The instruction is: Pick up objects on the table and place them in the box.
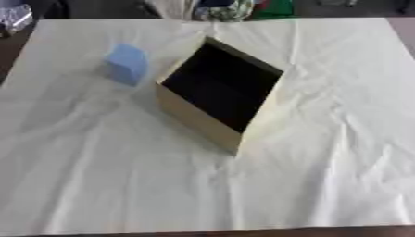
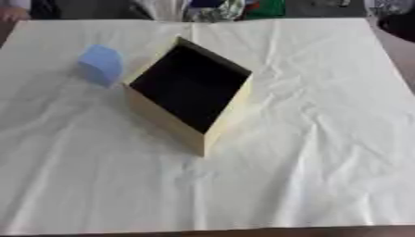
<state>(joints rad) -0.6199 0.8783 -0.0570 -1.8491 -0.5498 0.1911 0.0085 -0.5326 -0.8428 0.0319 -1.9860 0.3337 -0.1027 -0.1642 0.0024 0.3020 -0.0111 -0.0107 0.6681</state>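
Two things on a wrinkled pale yellow cloth point(image 1: 324, 152): tan open-topped box point(image 1: 198, 121) with dark inside, set cornerwise near centre; light blue block point(image 1: 126, 64) at about ten o'clock from box, just beside its left wall, apart from it. No readable writing, label or brand on either. Neither robot hand visible, so finger state impossible to tell. Colourful cluttered items point(image 1: 227, 9) past cloth's far edge at twelve o'clock.

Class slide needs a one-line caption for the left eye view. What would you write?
An open tan box with a dark interior sits on a cream cloth, a light blue block beside it on its left; no hand in view.
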